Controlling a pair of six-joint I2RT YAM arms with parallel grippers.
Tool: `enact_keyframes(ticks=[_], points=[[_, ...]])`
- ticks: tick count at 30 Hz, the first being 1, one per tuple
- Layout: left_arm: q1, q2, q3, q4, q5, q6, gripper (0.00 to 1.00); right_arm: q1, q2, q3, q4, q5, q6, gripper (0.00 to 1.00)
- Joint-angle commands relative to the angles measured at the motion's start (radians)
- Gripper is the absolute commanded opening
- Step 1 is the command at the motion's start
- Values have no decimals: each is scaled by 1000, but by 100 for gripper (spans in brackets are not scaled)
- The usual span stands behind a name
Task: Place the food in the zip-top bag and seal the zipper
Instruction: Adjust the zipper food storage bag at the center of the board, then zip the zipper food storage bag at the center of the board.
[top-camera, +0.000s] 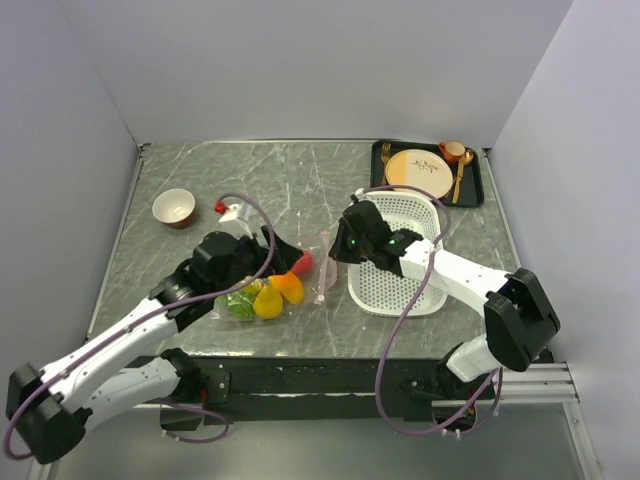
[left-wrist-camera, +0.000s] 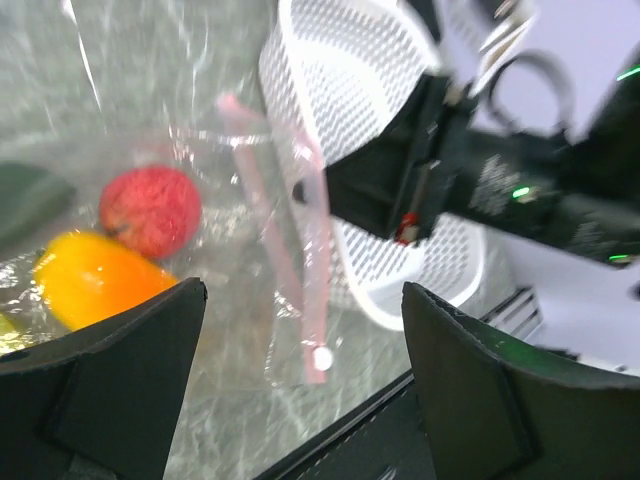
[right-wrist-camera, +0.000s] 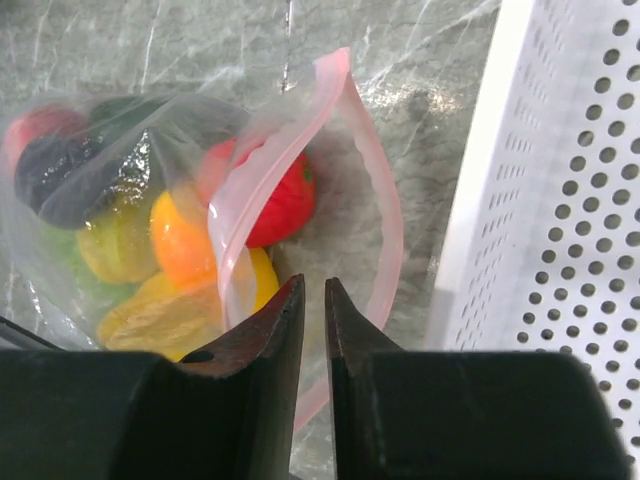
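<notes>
Right tool (right-wrist-camera: 312, 285) barely apart by zipper (right-wrist-camera: 393, 225); only left-wrist view shows left tool (left-wrist-camera: 300, 295) wide apart.

The overhead view is bright and evenly lit by soft light from above. The marble tabletop (top-camera: 300, 180) carries only faint, diffuse shadows beneath the arms, deepest toward its near edge. Detail there is crisp, with little distortion at the corners.

The left wrist view is the poorest. Blur smears the white perforated basket (left-wrist-camera: 340, 90) and the right arm (left-wrist-camera: 520, 190). White glare streaks the zip-top bag (left-wrist-camera: 200, 140). The left gripper (left-wrist-camera: 302, 290) shows as soft black masses along the bottom.

The right wrist view is sharper. The food (right-wrist-camera: 180, 240) reads clearly, though hazed by the plastic film. The basket's wall at the right runs near-white. The right gripper (right-wrist-camera: 314, 285) sits dark and unfocused close to the lens.
</notes>
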Motion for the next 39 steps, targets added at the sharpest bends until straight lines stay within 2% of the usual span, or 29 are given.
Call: enact_keyframes(ticks=[1, 2, 3, 5, 6, 8, 15, 18, 21, 24, 25, 29, 32, 36, 39], points=[[-3, -85, -45, -35, -61, -36, 84, -18, -118, -37, 31, -1, 26, 25], [-4, -99, -62, -38, -56, -57, 84, -23, -135, -61, 40, -18, 31, 43], [-6, -125, -95, -39, -53, -69, 84, -31, -165, -70, 48, -34, 39, 54], [-9, -149, -140, -39, -50, -103, 82, -34, -187, -93, 63, -78, 45, 71], [-11, -172, -152, -41, -51, -111, 82, -32, -208, -103, 79, -103, 46, 76], [-18, -192, -183, -36, -54, -132, 81, -32, -219, -123, 100, -133, 53, 84], [-63, -212, -238, -25, -54, -171, 78, -32, -133, -104, 137, -222, 56, 84], [-104, -202, -254, -2, -61, -203, 77, -34, -98, -112, 155, -233, 56, 79], [-156, -188, -277, 36, -79, -250, 77, -34, -63, -109, 186, -255, 54, 70], [-211, -165, -286, 51, -116, -310, 76, -34, -35, -95, 197, -261, 53, 50], [-242, -162, -288, 60, -140, -327, 76, -34, -33, -97, 205, -261, 53, 36], [-320, -119, -294, 100, -212, -417, 76, -35, -29, -98, 212, -252, 51, 16], [-376, -67, -283, 123, -274, -470, 76, -35, -33, -101, 209, -248, 46, 10], [-438, 16, -245, 163, -355, -513, 77, -34, -41, -103, 208, -255, 42, 10], [-480, 74, -200, 133, -435, -551, 79, -34, -50, -103, 202, -253, 42, 10]])
